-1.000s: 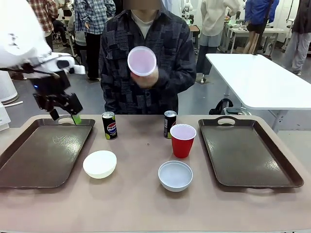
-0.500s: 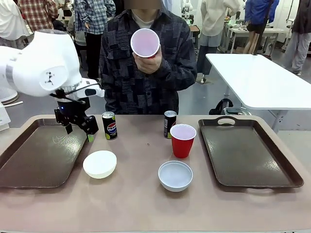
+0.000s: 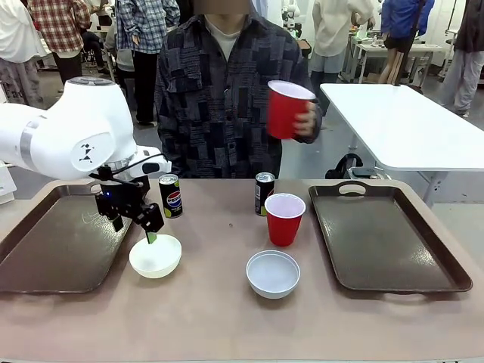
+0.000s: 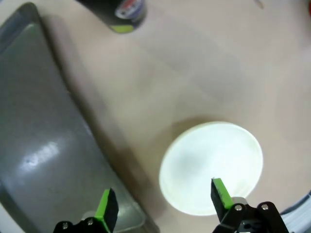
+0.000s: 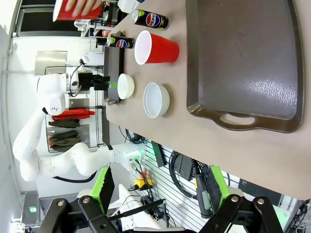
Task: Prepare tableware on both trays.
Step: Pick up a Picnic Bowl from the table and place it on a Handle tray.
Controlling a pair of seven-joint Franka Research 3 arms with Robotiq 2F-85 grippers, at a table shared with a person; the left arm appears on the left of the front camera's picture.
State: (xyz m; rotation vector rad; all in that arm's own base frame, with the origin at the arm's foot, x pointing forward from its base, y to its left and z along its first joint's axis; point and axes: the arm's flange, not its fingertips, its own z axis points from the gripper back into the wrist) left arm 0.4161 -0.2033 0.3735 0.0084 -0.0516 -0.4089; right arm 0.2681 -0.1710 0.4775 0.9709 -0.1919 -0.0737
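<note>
My left gripper (image 3: 134, 229) is open and hangs low over the near-left white bowl (image 3: 155, 255). One green fingertip is above the bowl's rim. In the left wrist view the left gripper (image 4: 164, 204) straddles the gap between that bowl (image 4: 211, 167) and the left tray (image 4: 34, 136). A Pepsi can (image 3: 170, 195), a second can (image 3: 264, 190), a red cup (image 3: 284, 219) and another white bowl (image 3: 273, 273) stand mid-table. The right tray (image 3: 386, 234) is bare. The person holds a second red cup (image 3: 286, 110) in the air. My right gripper (image 5: 161, 184) is open, well above table height, out of the front view.
The left tray (image 3: 68, 238) lies bare at the table's left. The person stands at the far side of the table. A white table (image 3: 401, 121) and other people are behind them.
My left arm has swung from the left tray's far corner down and right to the near-left bowl. The person has moved the raised red cup from the chest toward picture right.
</note>
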